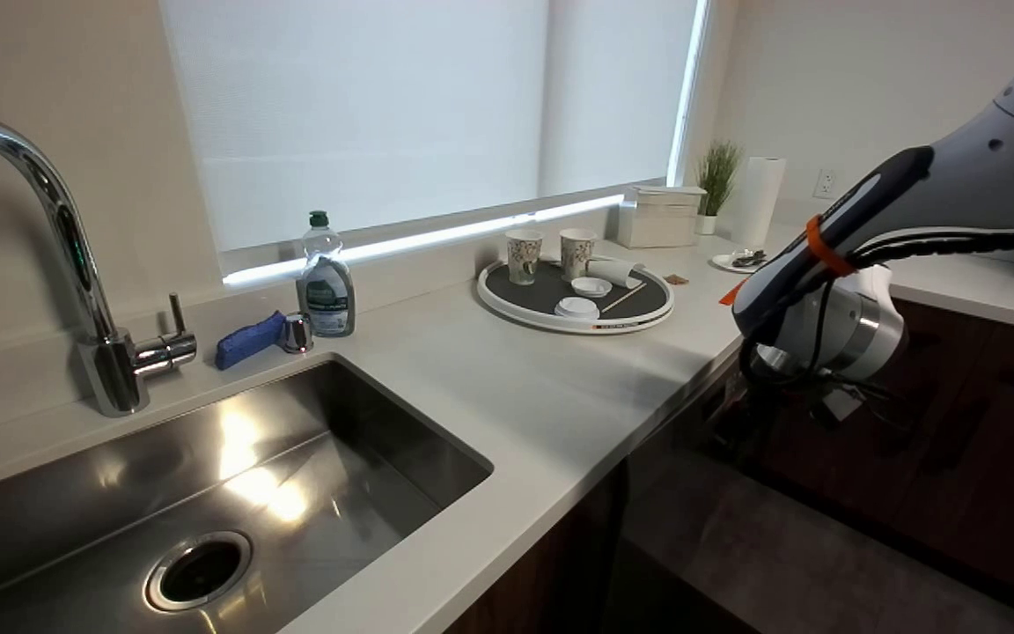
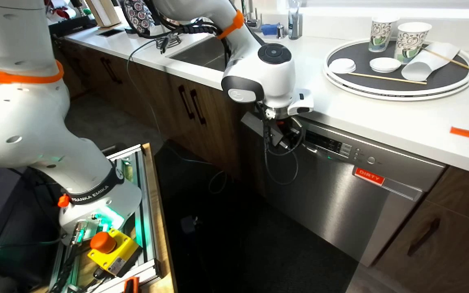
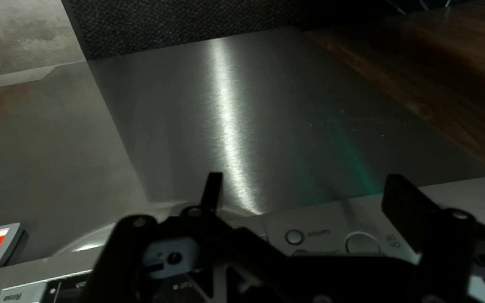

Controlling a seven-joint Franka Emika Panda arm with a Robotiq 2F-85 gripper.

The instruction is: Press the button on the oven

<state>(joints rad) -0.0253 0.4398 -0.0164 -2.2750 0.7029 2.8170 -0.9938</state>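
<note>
Dishwasher [image 2: 332, 203], rather than oven, seems the right name: its steel front, bearing a red DIRTY sign [image 2: 369, 176], sits under the white counter [image 2: 364, 116], between brown cabinets [image 2: 466, 232]. By my judgement the step in hand is lining up, ahead of the press. In the wrist view the hand [image 3: 304, 185] has its fingers [image 3: 214, 189] spread wide, with nothing held. Seen through that gap is the panel [image 3: 326, 219], with a small round button [image 3: 294, 237] and a larger button [image 3: 361, 243]; the label [image 3: 393, 241] beside the larger, upside down, seems to read On Off. Which is wanted is not certain, though the larger seems likelier. Whether the hand touches the panel I cannot tell. The next move probably calls for drawing the fingers together into a narrow tip, centring that on the button, then a short, straight push.

Up on the counter a round tray [image 1: 529, 297] holds 2 upright paper cups [image 2: 411, 42], 2 flat lids [image 2: 385, 65] and 2 thin sticks [image 2: 387, 78]. Beyond it stand a white box [image 1: 664, 220], a plant [image 1: 718, 176] and a paper roll [image 1: 759, 202]. By the sink [image 1: 366, 475], a soap bottle [image 1: 327, 295] stands near a blue cloth [image 1: 250, 340], and a pale window shade [image 1: 384, 114] hangs behind.
</note>
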